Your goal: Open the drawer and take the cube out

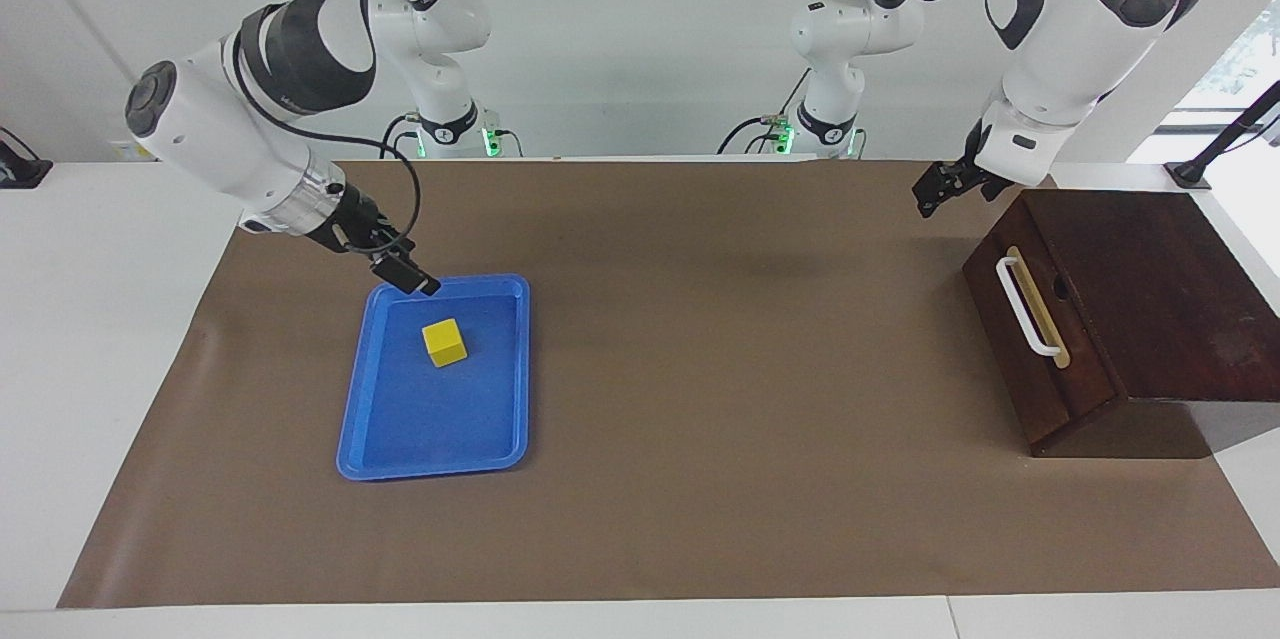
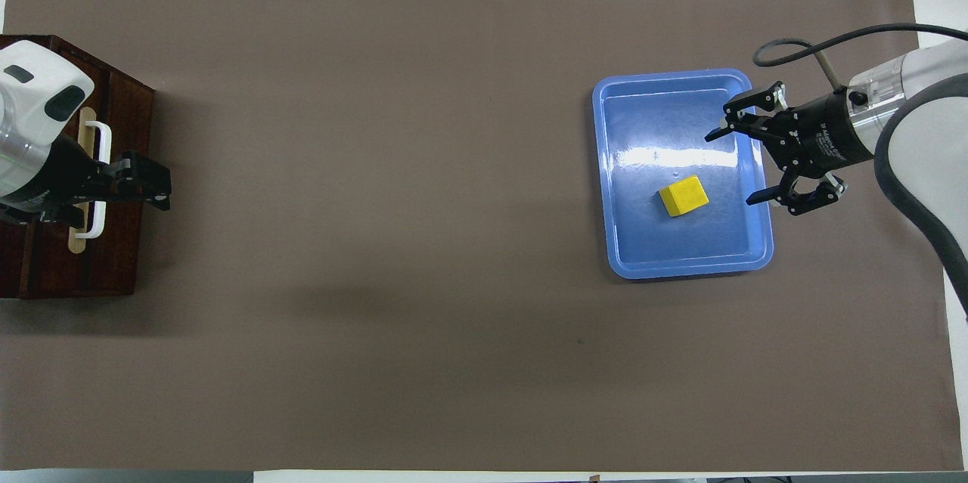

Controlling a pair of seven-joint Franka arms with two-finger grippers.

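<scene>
- Brown paper mat (image 1: pixel 700 369) covers most of a white table, plain white wall up top; the blue tray (image 1: pixel 375 439) is my landmark for everything below
- the cube (image 1: pixel 444 342) is sitting flat in the blue tray, in the half nearer the robots, touching neither the walls nor any gripper
- the right gripper (image 2: pixel 749 165) is over the tray's edge at the right arm's end of the table, just beside the cube; fingers spread wide with nothing between them; from the facing view it looks raised off the tray rather than touching, though that's a bit of a guess at this angle
- the drawer (image 1: pixel 1040 319) is well apart from the tray, at the left arm's end of the table; its front with the white handle (image 1: pixel 1028 309) looks flush with the dark box (image 1: pixel 1150 289), so I'd call it closed
- the left gripper (image 1: pixel 940 187) hangs in the air just beside the box, off its corner nearer the robots, holding nothing; its fingers are wide apart
- progress-wise: cube is already out and in the tray, drawer looks shut, both grippers empty; I'd say the job is basically done and all that's maybe left is the arms pulling away
</scene>
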